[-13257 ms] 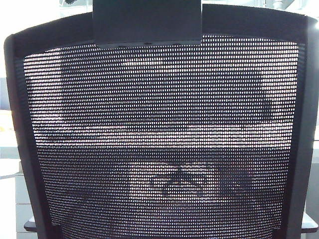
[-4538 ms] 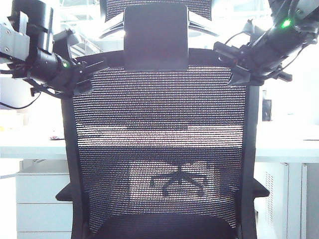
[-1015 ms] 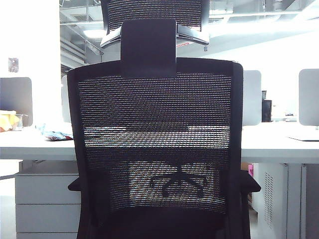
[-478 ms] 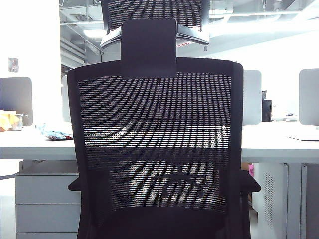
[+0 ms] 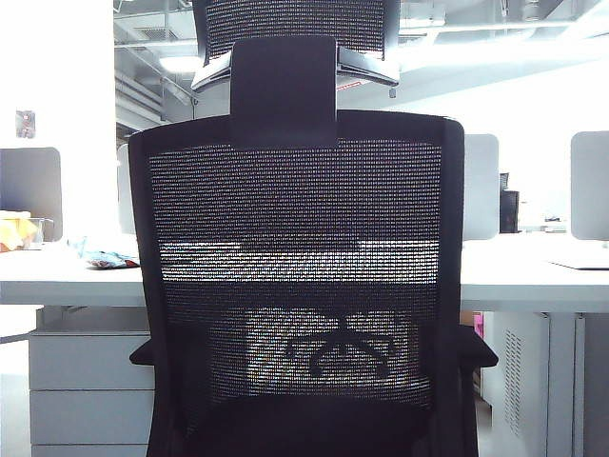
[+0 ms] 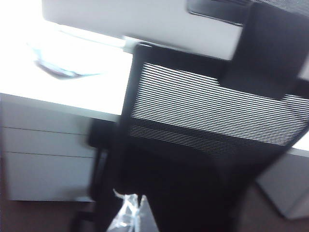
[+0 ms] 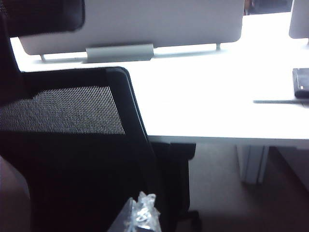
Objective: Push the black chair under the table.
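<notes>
The black chair (image 5: pixel 295 238) stands with its mesh back facing the exterior camera, close in front of the white table (image 5: pixel 533 281). Neither gripper shows in the exterior view. In the left wrist view my left gripper (image 6: pixel 133 216) hangs shut and empty, back from the chair (image 6: pixel 203 111) and the table (image 6: pixel 72 87). In the right wrist view my right gripper (image 7: pixel 142 212) is also shut on nothing, apart from the chair's frame (image 7: pixel 128 106). A dark armrest (image 7: pixel 176 150) shows just below the edge of the table (image 7: pixel 207 106).
A pale grey drawer cabinet (image 5: pixel 86 381) stands under the table at the left. A blue packet (image 5: pixel 100 252) lies on the top. Grey partition screens (image 7: pixel 145 19) line the far edge. A black flat item (image 7: pixel 300 82) lies on the table. Another chair's star base (image 5: pixel 347 347) shows through the mesh.
The chair has moved away from the camera toward the table. Both arms, once at its top corners, have left the exterior view. Nothing in that view has moved in the last second.
</notes>
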### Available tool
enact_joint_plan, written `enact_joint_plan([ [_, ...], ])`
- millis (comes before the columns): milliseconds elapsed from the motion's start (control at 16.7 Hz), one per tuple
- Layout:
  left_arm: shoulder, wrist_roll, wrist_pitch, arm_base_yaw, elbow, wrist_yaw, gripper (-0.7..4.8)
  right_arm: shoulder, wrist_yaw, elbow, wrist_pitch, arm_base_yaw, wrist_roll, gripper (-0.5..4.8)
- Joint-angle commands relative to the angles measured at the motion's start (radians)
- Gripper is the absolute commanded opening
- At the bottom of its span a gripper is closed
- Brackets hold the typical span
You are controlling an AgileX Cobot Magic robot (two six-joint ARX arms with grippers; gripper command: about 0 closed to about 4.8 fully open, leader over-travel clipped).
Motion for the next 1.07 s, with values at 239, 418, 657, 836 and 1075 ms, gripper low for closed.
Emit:
enact_joint_plan([
  [239, 0.001, -0.008, 0.016, 0.002, 0.004, 0.024, -0.05, 0.001, 0.158, -0.071, 0.229, 0.000, 0.435, 0.00],
  [418, 0.001, -0.008, 0.016, 0.002, 0.004, 0.024, -0.05, 0.001, 0.187, -0.071, 0.218, 0.000, 0.435, 0.00],
  [657, -0.003, -0.008, 0.013, 0.003, 0.004, 0.024, -0.05, 0.001, 0.183, -0.071, 0.217, 0.000, 0.435, 0.00],
  [836, -0.003, 0.063, 0.012, 0.029, 0.003, 0.014, -0.05, 0.001, 0.183, -0.071, 0.217, 0.000, 0.435, 0.00],
  [1075, -0.003, 0.291, 0.117, 0.101, -0.059, 0.014, -0.05, 0.001, 0.183, -0.071, 0.217, 0.000, 0.435, 0.00],
])
